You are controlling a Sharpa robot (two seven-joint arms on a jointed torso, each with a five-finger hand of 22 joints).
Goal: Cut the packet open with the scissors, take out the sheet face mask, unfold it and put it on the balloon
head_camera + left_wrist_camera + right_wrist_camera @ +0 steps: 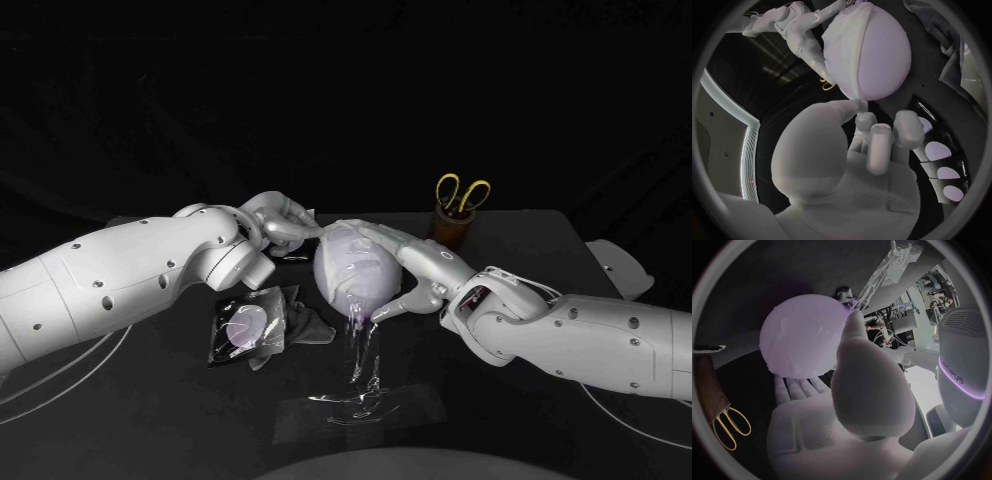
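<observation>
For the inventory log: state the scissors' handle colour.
Yellow, the scissors; clearest in the head view.

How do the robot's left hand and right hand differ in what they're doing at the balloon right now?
The left hand sits at the balloon's upper left in the head view, fingers curled in, thumb tip at the sheet mask's edge. The right hand spreads around the balloon's right side, fingers over the top, thumb underneath. Both touch the mask-covered balloon on its clear stand.

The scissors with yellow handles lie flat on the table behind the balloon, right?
Not quite. The scissors stand handles-up in a brown cup behind the balloon, not flat on the table; the head view shows it.
</observation>
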